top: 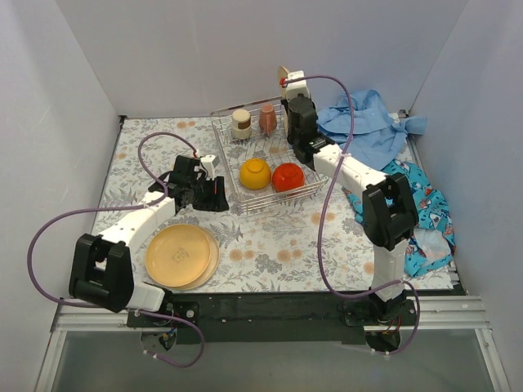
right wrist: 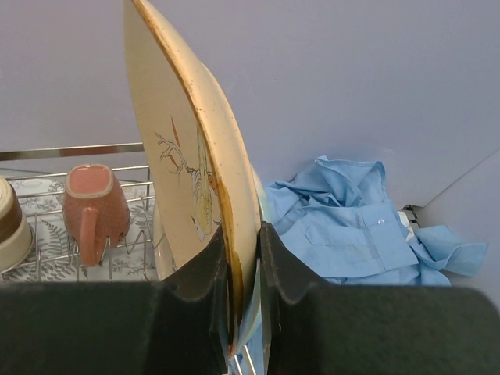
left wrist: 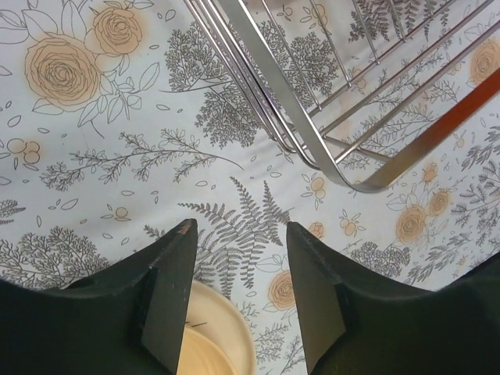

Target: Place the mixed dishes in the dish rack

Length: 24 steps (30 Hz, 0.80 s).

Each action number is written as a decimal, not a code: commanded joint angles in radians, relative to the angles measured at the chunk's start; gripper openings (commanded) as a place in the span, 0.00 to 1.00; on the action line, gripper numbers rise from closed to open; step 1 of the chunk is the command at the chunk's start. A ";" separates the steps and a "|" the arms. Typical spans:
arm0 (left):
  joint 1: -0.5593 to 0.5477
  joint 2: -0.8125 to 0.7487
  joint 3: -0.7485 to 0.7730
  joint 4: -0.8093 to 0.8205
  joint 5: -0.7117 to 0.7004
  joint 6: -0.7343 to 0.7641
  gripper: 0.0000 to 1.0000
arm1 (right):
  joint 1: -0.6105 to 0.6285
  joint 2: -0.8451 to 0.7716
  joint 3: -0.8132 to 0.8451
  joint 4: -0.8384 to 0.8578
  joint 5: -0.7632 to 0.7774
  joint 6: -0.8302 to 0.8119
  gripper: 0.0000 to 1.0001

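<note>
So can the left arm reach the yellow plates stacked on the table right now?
Probably yes: the left gripper is open and empty, right beside the yellow plates, with nothing lying between them.

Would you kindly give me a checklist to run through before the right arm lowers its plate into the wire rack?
1. Right gripper shut on the rim of the cream floral round plate: ok.
2. Plate held on edge, nearly upright: ok.
3. Free slot below it in the silver wire dish rack: cannot tell, the gripper hides it.
4. Pink cup and brown-and-cream cup stand apart from the plate: ok.
5. Left gripper open, empty, outside the rack: ok.
</note>
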 commanded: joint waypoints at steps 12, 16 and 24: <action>0.046 -0.093 -0.039 0.008 -0.008 0.018 0.50 | 0.001 0.023 0.084 0.128 0.039 0.067 0.01; 0.061 -0.107 -0.046 -0.001 -0.001 0.014 0.50 | -0.002 0.053 0.087 0.108 0.065 0.099 0.01; 0.086 -0.125 -0.052 -0.018 -0.004 0.021 0.52 | -0.011 0.110 0.127 -0.019 0.049 0.203 0.01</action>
